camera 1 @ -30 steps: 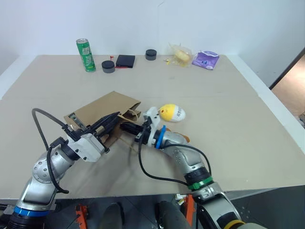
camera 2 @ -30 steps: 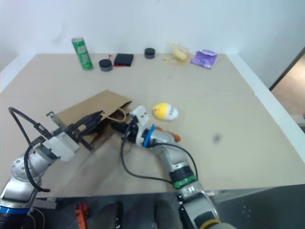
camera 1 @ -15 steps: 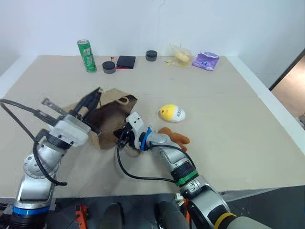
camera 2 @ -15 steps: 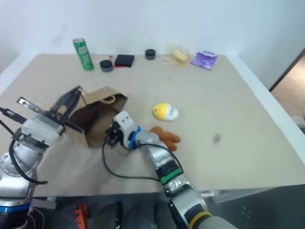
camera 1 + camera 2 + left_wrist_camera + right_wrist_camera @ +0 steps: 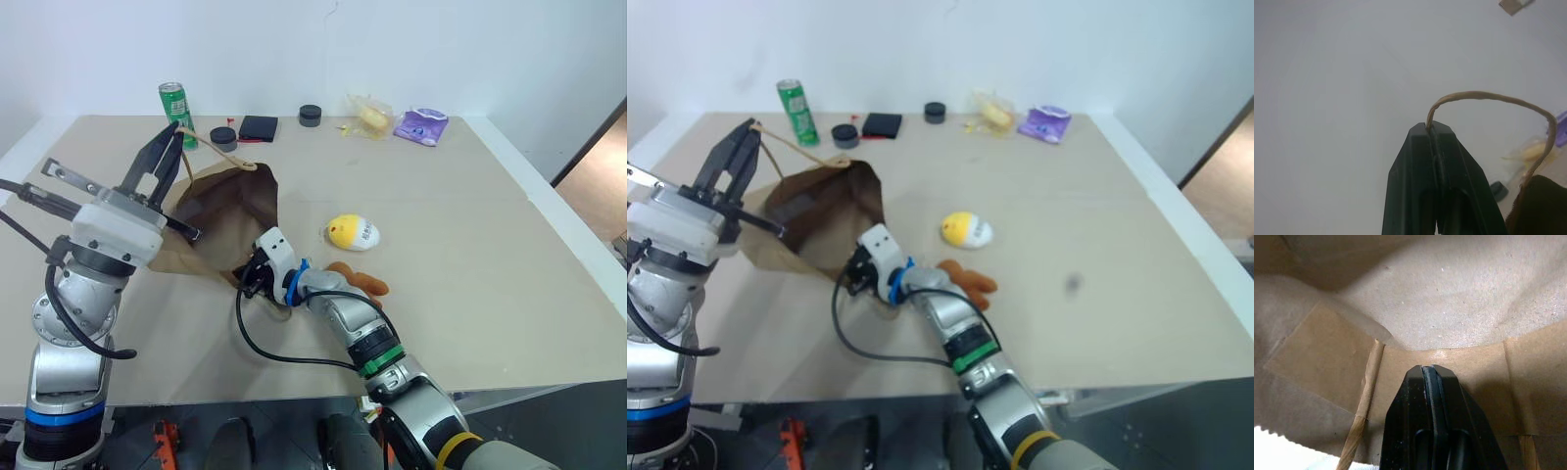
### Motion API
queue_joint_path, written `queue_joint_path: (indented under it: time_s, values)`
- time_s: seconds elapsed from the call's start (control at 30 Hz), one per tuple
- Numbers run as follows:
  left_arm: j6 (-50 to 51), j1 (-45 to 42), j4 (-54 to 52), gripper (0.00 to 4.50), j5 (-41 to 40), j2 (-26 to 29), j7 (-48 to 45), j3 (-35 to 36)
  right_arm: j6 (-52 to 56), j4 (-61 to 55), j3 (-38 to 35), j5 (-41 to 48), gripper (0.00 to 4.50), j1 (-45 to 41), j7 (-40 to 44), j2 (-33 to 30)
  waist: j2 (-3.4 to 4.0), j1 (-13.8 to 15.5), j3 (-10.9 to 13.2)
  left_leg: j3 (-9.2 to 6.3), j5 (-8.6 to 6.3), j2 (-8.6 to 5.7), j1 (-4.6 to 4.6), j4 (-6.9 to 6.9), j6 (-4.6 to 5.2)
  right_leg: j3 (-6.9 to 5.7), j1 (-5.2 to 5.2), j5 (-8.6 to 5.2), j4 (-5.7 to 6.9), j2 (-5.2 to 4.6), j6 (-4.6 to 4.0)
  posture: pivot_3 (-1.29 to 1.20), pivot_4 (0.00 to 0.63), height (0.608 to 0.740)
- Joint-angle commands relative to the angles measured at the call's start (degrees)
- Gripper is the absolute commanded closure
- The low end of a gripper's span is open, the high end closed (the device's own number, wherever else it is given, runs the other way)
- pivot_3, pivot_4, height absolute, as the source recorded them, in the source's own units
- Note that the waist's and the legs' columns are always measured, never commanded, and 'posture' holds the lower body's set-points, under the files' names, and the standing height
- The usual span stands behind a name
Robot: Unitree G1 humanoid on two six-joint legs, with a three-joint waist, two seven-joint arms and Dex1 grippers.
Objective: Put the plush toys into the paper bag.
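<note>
Bag [image 5: 220,211]: mouth held open
Left gripper [image 5: 1433,128]: clamped on handle [image 5: 1488,96]
Right gripper [image 5: 245,284]: closed, at lower rim
Next: grab 2 toys [image 5: 354,232] beside right gripper

Light is bright, even and diffuse over the table [image 5: 470,245], casting only soft, faint shadows. The paper bag [image 5: 230,211] is dark inside. The left wrist view's background is hazy and blurred

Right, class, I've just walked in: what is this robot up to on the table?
The robot is holding open the paper bag. The left pincer is shut on a twine handle, held up above the table, while the right pincer, also shut, is at the bag's lower edge. Both plush toys, the yellow-and-white one and the brown one, lie on the table beside the bag, not yet inside.
</note>
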Motion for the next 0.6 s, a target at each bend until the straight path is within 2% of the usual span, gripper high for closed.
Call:
queue_joint_path:
  time_s: [0.03,0.17,0.27,0.3,0.4,0.5,0.6]
  values:
    - [-0.9,0.3,-1.9,4.5,0.6,-0.4,1.0,1.2,1.7,1.2,0.1,-1.1,4.38,0.9,-0.3,-0.6,0.0,0.0,0.0,0.0,0.0,0.0,0.0,-0.01,0.0,0.0,0.0,-0.01,0.0,0.0,-0.01,0.0,0.15,0.74]
    - [-2.1,3.1,-0.5,4.5,0.7,-0.9,-0.2,0.0,-2.1,0.0,0.3,-1.2,4.38,1.0,1.1,-1.2,0.0,0.0,0.0,-0.01,0.0,0.0,-0.01,-0.01,0.0,0.01,-0.02,-0.01,-0.01,0.01,-0.01,0.0,0.15,0.74]
    - [-5.6,8.2,1.9,4.5,1.6,-0.7,-1.8,-1.9,-5.4,-6.1,-0.1,0.9,4.38,1.4,4.9,-2.2,0.01,0.0,0.0,-0.01,0.0,0.0,-0.11,-0.02,0.0,0.02,-0.08,-0.01,-0.05,0.0,-0.01,0.0,0.15,0.74]
    - [-6.6,9.6,2.7,4.5,1.5,-0.8,-2.0,-1.8,-5.7,-9.3,-0.5,2.0,4.14,1.5,6.7,-3.1,0.02,0.0,0.0,-0.01,0.0,0.0,-0.21,-0.01,0.0,0.02,-0.17,-0.01,-0.05,0.0,-0.01,0.0,0.15,0.74]
    - [-8.5,11.2,5.1,4.5,0.6,-0.6,-2.0,-0.7,-2.1,-18.4,-2.4,6.7,3.11,1.3,12.1,-6.8,0.04,0.1,0.0,-0.01,0.0,0.0,-0.5,0.0,0.0,0.03,-0.41,-0.01,-0.05,0.0,0.0,0.0,0.15,0.74]
    - [-9.2,11.1,5.7,4.5,0.3,-0.5,-2.0,-0.5,2.0,-28.2,-4.7,12.3,1.64,1.9,17.3,-12.3,0.04,0.1,0.0,-0.03,0.0,0.01,-0.48,-0.04,-0.01,0.02,-0.41,-0.04,-0.05,0.01,-0.02,0.0,0.15,0.74]
    - [-9.3,10.9,5.8,4.5,0.1,-0.5,-2.1,-0.6,7.1,-33.2,-8.2,17.1,0.17,1.7,19.4,-17.4,0.04,0.1,0.1,-0.02,-0.01,0.01,-0.45,-0.06,-0.02,0.01,-0.39,-0.06,-0.05,0.0,-0.05,0.0,0.15,0.74]
